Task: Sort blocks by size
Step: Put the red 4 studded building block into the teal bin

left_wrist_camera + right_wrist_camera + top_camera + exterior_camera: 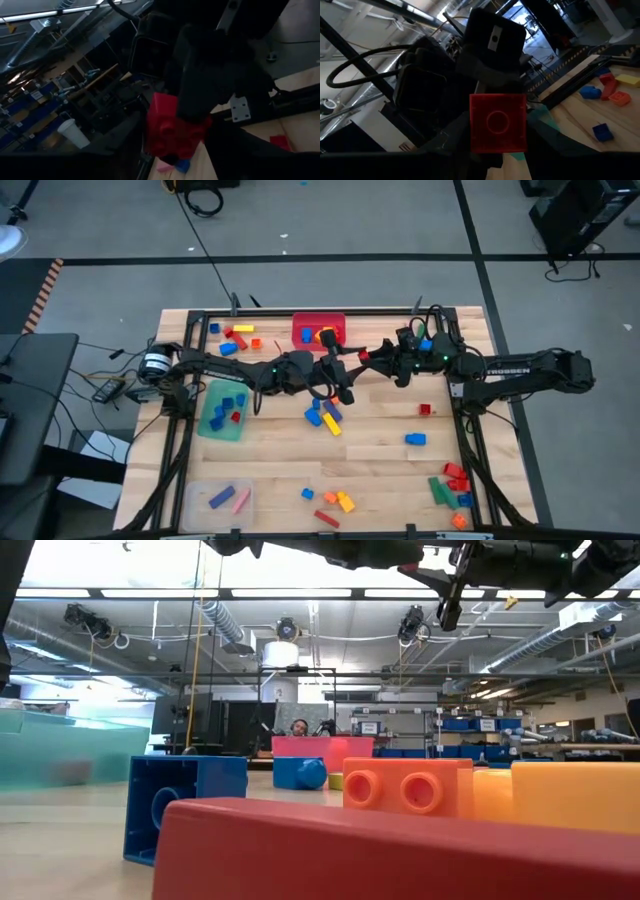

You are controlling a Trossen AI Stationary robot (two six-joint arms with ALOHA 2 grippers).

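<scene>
**Jaws of the right gripper [196, 120] pinch a red block [497, 122] up in the air**

Both arms reach in toward the middle of the high view. The left arm comes in from the left side and the right arm comes in from the right side. They meet above the upper middle of the table [380, 450], nose to nose.

The red block sits between the two grippers, high off the wood. The right gripper has it tight, with one flat face of the block looking back at the right wrist camera. The left gripper [490, 75] is right up against the block on the other side. I cannot tell if it is holding the block too.

Other blocks [450, 480] lie all over the table. Some are in the red bin [318, 320] at the top middle, some in the green bin [208, 425] at the left, and some in the clear bin [200, 505] at the lower left.
</scene>
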